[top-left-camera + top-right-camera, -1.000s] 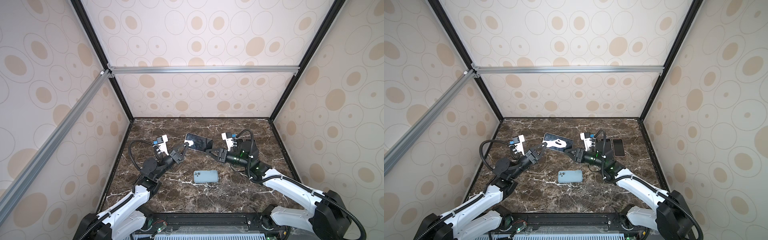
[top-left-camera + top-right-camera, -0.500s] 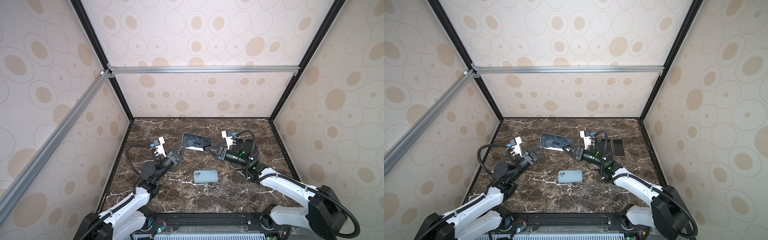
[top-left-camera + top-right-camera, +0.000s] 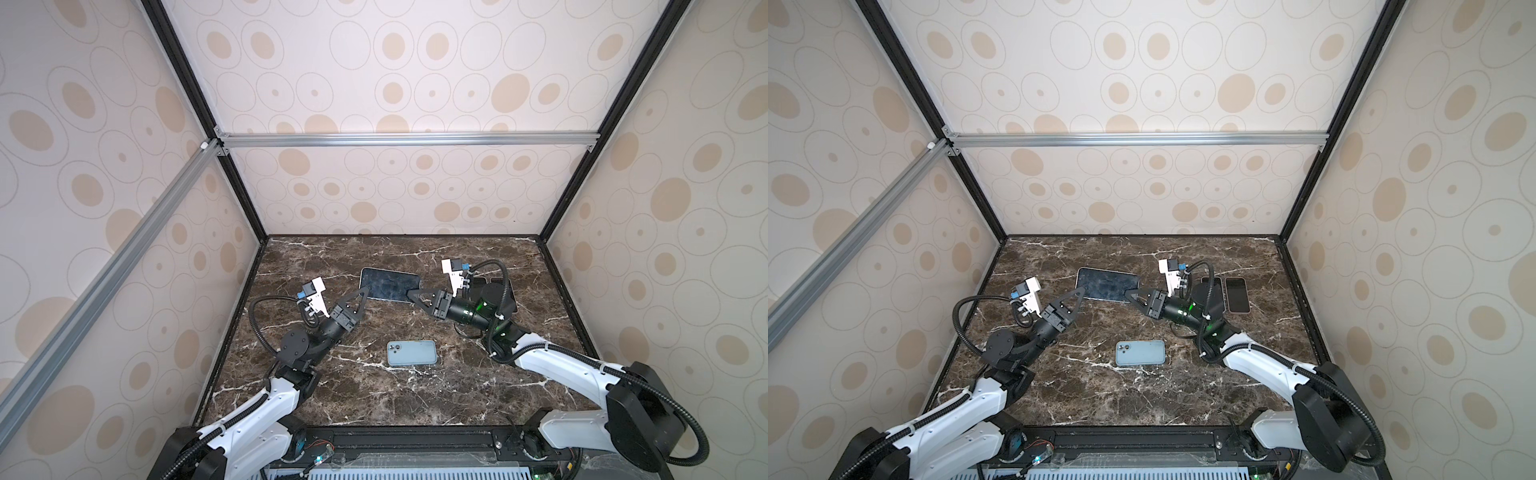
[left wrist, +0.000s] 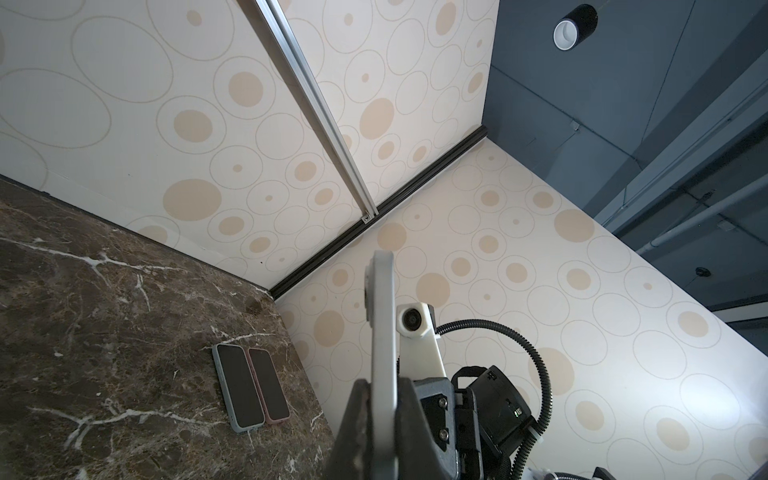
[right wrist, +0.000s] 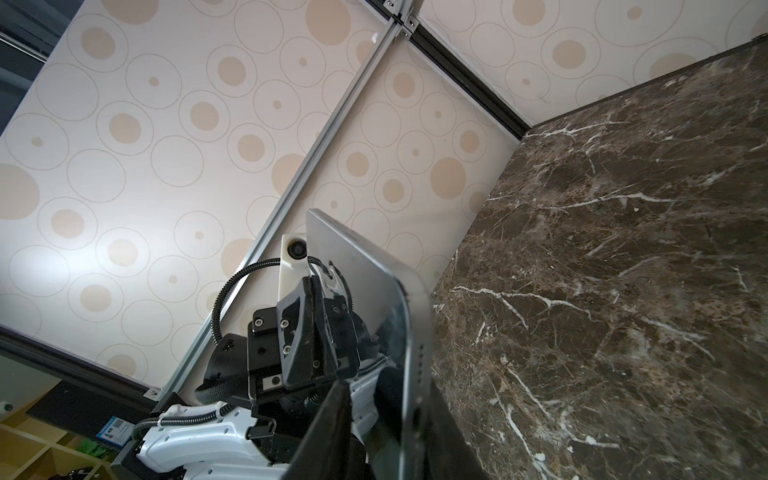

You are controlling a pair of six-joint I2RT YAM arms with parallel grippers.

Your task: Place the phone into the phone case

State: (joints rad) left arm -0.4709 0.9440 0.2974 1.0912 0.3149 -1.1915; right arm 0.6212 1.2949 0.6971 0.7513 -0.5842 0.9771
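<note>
Marble tabletop (image 3: 374, 399); phone (image 3: 388, 284) clamped between left fingers (image 3: 358, 301); right fingers (image 3: 419, 297) straddle opposite end, grip unclear.

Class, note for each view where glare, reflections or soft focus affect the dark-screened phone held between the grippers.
In both top views the dark glass phone shows pale smeary reflections; in the left wrist view its near edge looks soft and a bright patch washes out the patterned wall; in the right wrist view its screen mirrors dark shapes, the marble tabletop crisp.
</note>
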